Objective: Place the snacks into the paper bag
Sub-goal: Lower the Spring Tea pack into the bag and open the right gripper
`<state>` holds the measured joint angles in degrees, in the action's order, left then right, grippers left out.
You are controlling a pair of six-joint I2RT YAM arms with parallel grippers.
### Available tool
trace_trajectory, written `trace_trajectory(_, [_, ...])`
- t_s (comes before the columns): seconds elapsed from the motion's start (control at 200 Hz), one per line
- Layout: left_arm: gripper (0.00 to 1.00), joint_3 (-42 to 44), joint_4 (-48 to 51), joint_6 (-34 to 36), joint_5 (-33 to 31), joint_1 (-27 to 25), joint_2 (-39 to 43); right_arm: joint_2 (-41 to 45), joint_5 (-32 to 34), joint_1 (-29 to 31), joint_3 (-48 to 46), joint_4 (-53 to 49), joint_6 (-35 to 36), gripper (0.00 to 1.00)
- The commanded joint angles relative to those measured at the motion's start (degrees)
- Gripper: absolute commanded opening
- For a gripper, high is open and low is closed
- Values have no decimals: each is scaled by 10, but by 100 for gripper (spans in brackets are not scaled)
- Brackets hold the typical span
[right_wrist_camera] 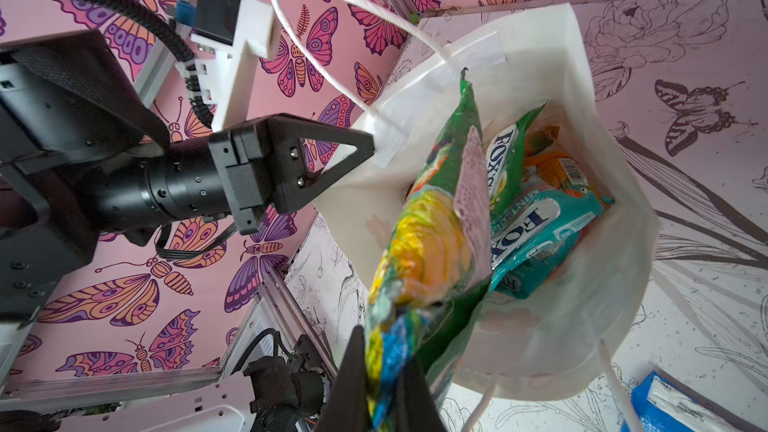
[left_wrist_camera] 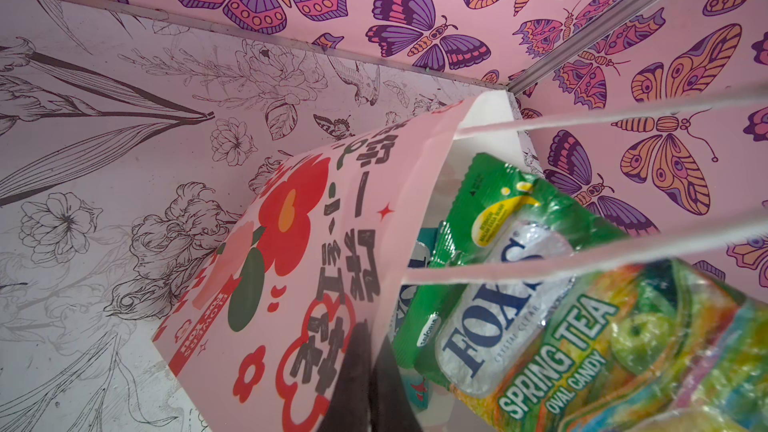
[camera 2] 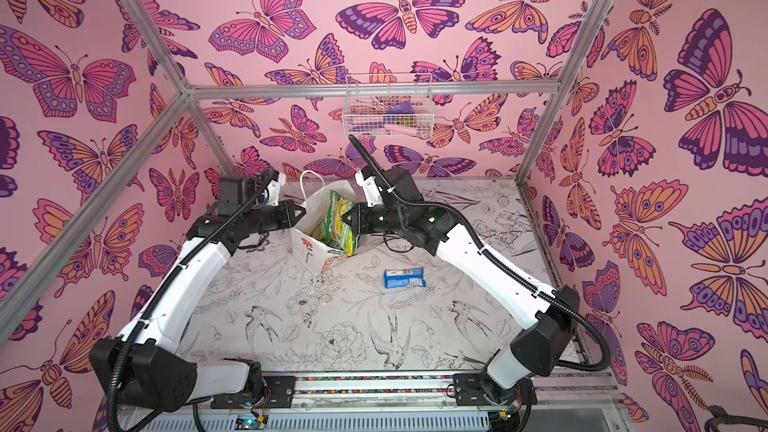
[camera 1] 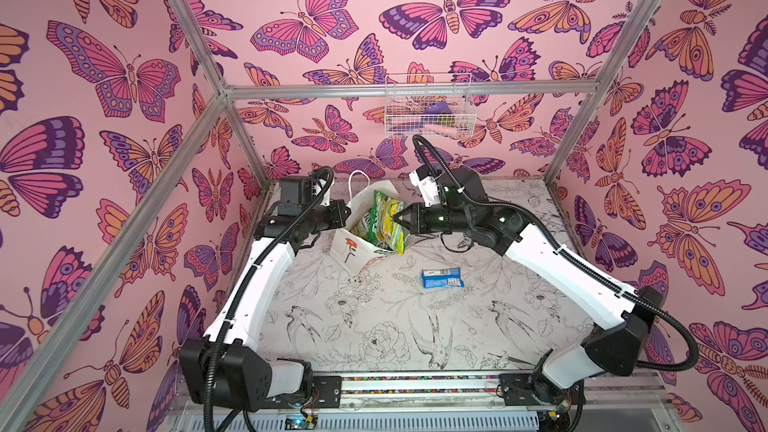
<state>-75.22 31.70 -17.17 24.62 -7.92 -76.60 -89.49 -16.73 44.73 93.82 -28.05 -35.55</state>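
The white paper bag [camera 1: 347,249] [camera 2: 305,245] stands at the back of the table, mouth open and red flower facing front. My left gripper [camera 1: 347,211] [left_wrist_camera: 372,351] is shut on its left rim beside a cord handle; the right wrist view shows the pinch [right_wrist_camera: 370,141]. My right gripper [camera 1: 397,218] [right_wrist_camera: 384,367] is shut on a green-yellow FOX'S packet [camera 1: 386,218] [left_wrist_camera: 582,326] [right_wrist_camera: 424,243] that hangs half inside the mouth. A teal FOX'S bag [right_wrist_camera: 540,234], an orange packet [right_wrist_camera: 561,168] and another green one [right_wrist_camera: 507,151] lie inside. A blue-white packet [camera 1: 441,278] [camera 2: 404,278] lies on the table.
A white wire basket [camera 1: 428,126] hangs on the back wall above the bag, with something purple [camera 1: 436,109] in it. Pink butterfly walls and aluminium posts [camera 1: 245,135] close in the table. The blue-white packet lies right of the bag, clear of the right forearm.
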Motion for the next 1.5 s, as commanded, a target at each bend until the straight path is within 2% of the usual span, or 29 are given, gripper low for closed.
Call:
trace_trajectory(0.0, [0, -1, -41, 5, 26, -4, 22, -1, -4, 3, 25, 11, -9, 0])
trace_trajectory(0.691, [0, -1, -41, 5, 27, -6, 22, -32, 9, 3, 42, 10, -29, 1])
trace_trajectory(0.901, [0, -1, -41, 5, 26, -7, 22, -37, 29, 2, 47, 9, -41, 3])
trace_trajectory(1.492, [0, 0, -41, 6, 25, -7, 24, -45, 27, 1, 56, 19, -53, 11])
